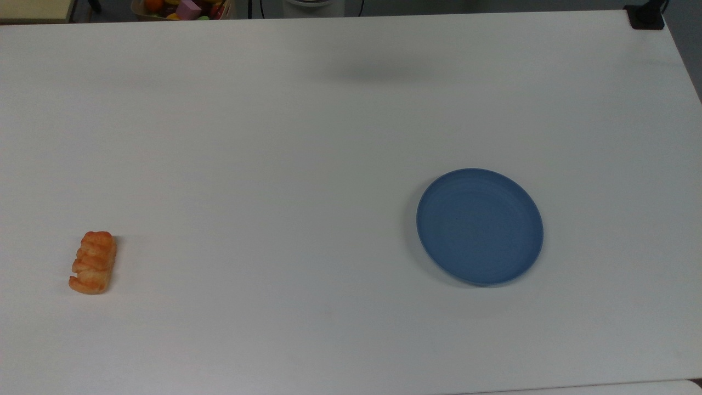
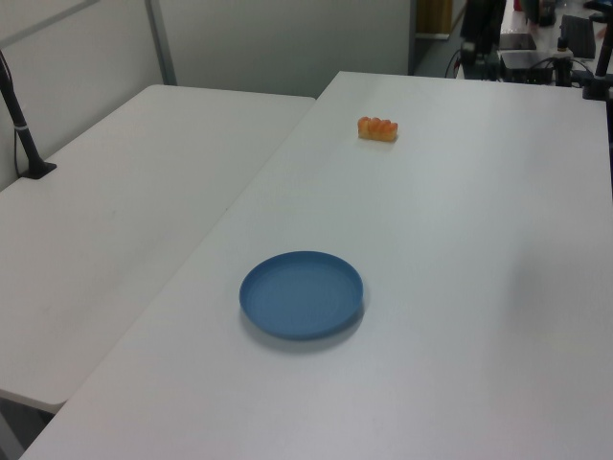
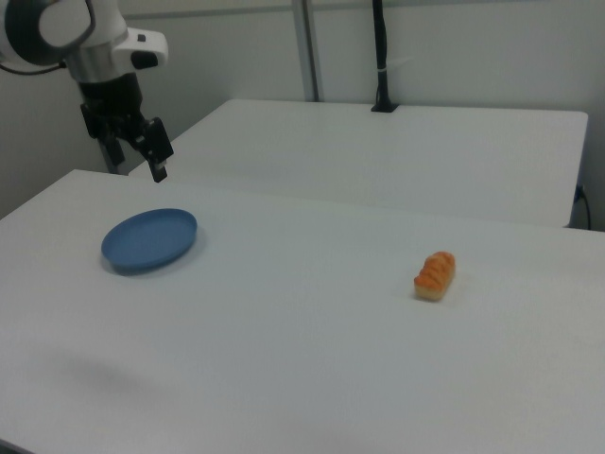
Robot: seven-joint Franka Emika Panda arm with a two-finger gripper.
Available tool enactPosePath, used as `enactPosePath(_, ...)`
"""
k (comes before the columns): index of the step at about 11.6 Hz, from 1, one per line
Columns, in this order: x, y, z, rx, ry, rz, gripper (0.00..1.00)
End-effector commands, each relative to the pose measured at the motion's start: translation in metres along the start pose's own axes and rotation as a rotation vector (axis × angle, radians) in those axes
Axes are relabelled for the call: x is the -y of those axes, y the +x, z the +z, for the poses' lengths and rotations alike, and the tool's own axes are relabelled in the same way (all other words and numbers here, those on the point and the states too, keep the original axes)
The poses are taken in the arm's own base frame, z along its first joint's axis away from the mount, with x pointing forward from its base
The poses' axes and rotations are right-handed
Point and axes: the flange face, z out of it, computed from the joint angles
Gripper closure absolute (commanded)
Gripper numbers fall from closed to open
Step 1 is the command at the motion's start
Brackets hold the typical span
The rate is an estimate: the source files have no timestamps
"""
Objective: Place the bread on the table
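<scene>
The bread (image 1: 93,262), a small golden-orange ridged roll, lies flat on the white table (image 1: 274,164) near the top view's left edge. It also shows in the left view as the bread (image 2: 378,127) and in the right view as the bread (image 3: 435,274). In the right view my gripper (image 3: 140,163) hangs high in the air above and behind the blue plate (image 3: 150,239), far from the bread. Its fingers are open with nothing between them.
The blue plate (image 1: 480,226) sits bare on the table's other half. A second white table (image 2: 124,211) adjoins with a black post (image 2: 24,134) clamped to it. A box of colourful items (image 1: 186,8) and a black clamp (image 1: 647,16) lie beyond the table's far edge.
</scene>
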Motion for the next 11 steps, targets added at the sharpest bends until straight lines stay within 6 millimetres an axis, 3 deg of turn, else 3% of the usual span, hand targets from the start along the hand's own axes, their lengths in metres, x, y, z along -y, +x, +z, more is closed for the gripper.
enactPosePath(1, -0.003, 0.013, 0.028, -0.005, -0.022, -0.084, 0.00)
enactPosePath(6, -0.019, 0.017, 0.026, -0.022, -0.026, -0.126, 0.00)
enactPosePath(11, -0.018, 0.017, 0.027, -0.019, -0.026, -0.119, 0.00)
